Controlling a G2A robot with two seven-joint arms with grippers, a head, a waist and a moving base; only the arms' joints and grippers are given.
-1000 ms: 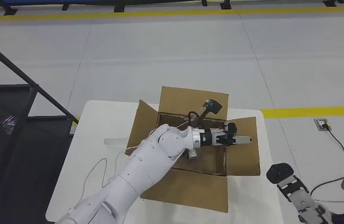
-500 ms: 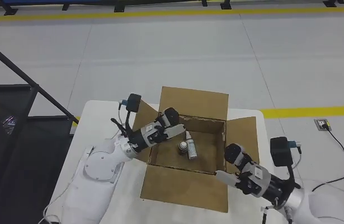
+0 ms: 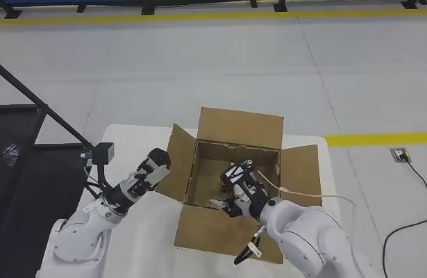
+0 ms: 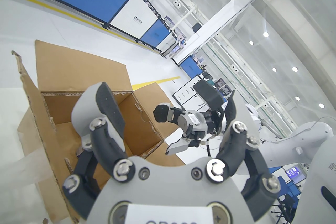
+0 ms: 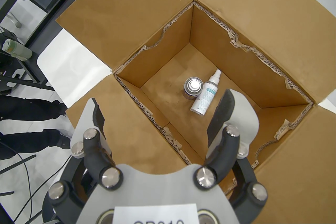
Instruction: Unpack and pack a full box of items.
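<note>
The open cardboard box [image 3: 238, 128] stands mid-table with all flaps folded out. On its floor a small metal can [image 5: 193, 88] stands upright, and a white spray bottle [image 5: 206, 98] lies beside it, touching it. My right gripper [image 3: 228, 187] hangs open above the box interior [image 5: 223, 51], over those two items, with nothing between its fingers [image 5: 225, 109]. My left gripper [image 3: 160, 158] is open and empty outside the box's left flap [image 4: 78, 70], facing the box. From there my right gripper [image 4: 183, 130] shows above the far side.
The box rests on a white table [image 3: 126, 208] with bare surface to its left and front. A black rack [image 3: 22, 160] stands off the table's left side, and its shelf holds a bottle [image 5: 16, 49]. A cable [image 3: 296, 194] trails over the right flap.
My left arm reached across the box, then pulled back left past the rim to outside the flap. My right gripper came from the front right corner to above the box interior.
</note>
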